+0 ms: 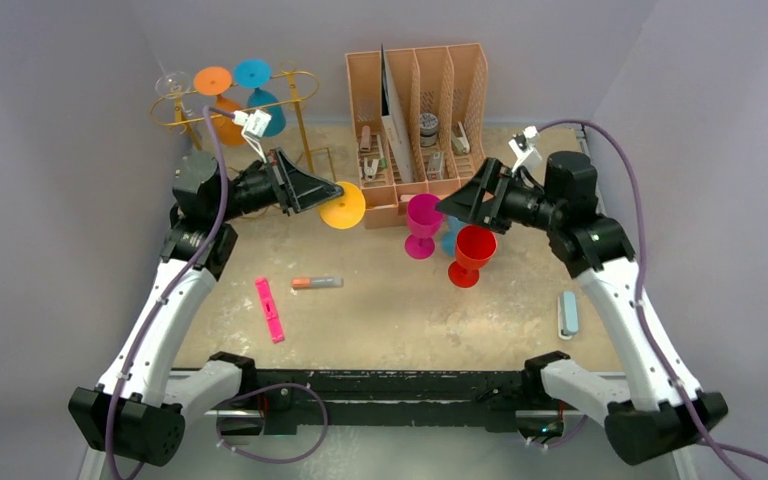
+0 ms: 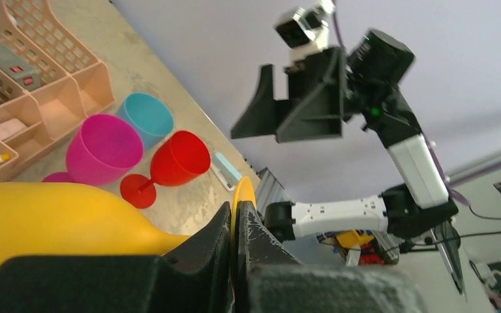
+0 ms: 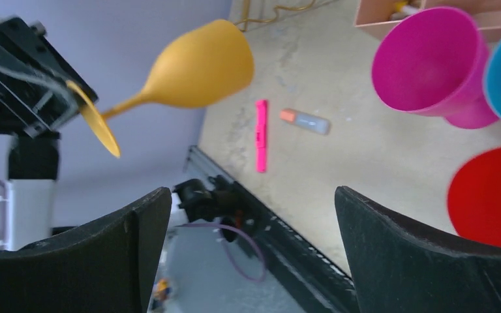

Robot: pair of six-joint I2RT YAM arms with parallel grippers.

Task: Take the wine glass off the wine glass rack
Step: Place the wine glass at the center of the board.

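The gold wire wine glass rack (image 1: 303, 128) stands at the back left. An orange glass (image 1: 213, 80), a blue glass (image 1: 253, 73) and a clear glass (image 1: 172, 82) hang from it. My left gripper (image 1: 312, 190) is shut on the foot of a yellow wine glass (image 1: 343, 205) and holds it upside down in the air, to the right of the rack. In the left wrist view the jaws pinch the yellow foot (image 2: 242, 195), with the bowl (image 2: 52, 222) to the left. My right gripper (image 1: 460, 205) is open and empty (image 3: 254, 261). It faces the yellow glass (image 3: 199, 65).
A magenta glass (image 1: 423, 222), a red glass (image 1: 472, 250) and a blue glass (image 1: 450, 238) stand upright mid-table under the right gripper. A peach desk organiser (image 1: 415, 90) is at the back. A pink marker (image 1: 269, 309), an orange-grey marker (image 1: 317, 283) and a light blue bar (image 1: 567, 313) lie on the table.
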